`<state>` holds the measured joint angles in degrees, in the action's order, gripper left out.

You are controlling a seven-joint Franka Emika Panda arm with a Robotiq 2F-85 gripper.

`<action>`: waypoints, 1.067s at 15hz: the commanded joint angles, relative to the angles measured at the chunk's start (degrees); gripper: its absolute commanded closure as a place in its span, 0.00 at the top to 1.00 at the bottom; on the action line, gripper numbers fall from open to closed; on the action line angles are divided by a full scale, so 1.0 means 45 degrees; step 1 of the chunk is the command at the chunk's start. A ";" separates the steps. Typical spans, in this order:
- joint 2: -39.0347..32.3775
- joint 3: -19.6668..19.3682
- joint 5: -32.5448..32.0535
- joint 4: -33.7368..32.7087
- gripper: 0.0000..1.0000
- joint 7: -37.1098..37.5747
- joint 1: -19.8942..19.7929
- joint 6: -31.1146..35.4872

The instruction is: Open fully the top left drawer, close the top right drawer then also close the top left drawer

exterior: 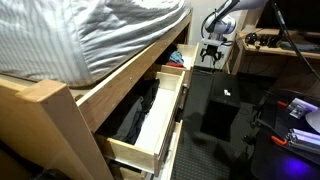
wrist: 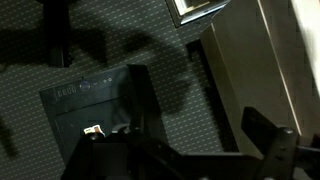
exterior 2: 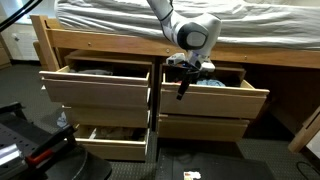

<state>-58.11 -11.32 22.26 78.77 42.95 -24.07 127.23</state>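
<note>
Wrist view looks down on dark carpet [wrist: 60,60], and the gripper [wrist: 195,150] shows its fingers [wrist: 268,140] spread wide at the bottom edge with nothing between them: released and empty. In an exterior view the gripper [exterior 2: 184,80] hangs in front of the bed frame, just ahead of the post between the two upper drawers and close to the inner end of the top right drawer [exterior 2: 215,100]. That drawer stands pulled out, with blue things showing inside. The top left drawer [exterior 2: 95,90] is out as well, and in an exterior view it [exterior: 160,115] reaches a long way out from the frame, with black clothing lying along it. The lower drawer [exterior 2: 115,150] beneath it is open too.

My read is that the opening step looks done and closing the right-hand drawer is the step in hand. The next move calls for setting the fingers against that flat front, low enough to meet the panel and not the contents. Then comes a square push toward the bed. Contact nearer the middle of the panel should keep the drawer from skewing.
</note>
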 commanded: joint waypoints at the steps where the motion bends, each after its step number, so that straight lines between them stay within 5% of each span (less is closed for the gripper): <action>1: -0.1020 0.0166 0.0232 -0.0775 1.00 -0.0127 -0.0105 -0.0012; 9: -0.1696 0.0232 0.0432 -0.0758 1.00 0.0024 0.0095 0.1049; 16: -0.3382 0.2687 0.1815 -0.1664 1.00 -0.3043 0.0035 0.3825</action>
<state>-69.56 -3.14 28.45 74.84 35.12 -24.66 140.41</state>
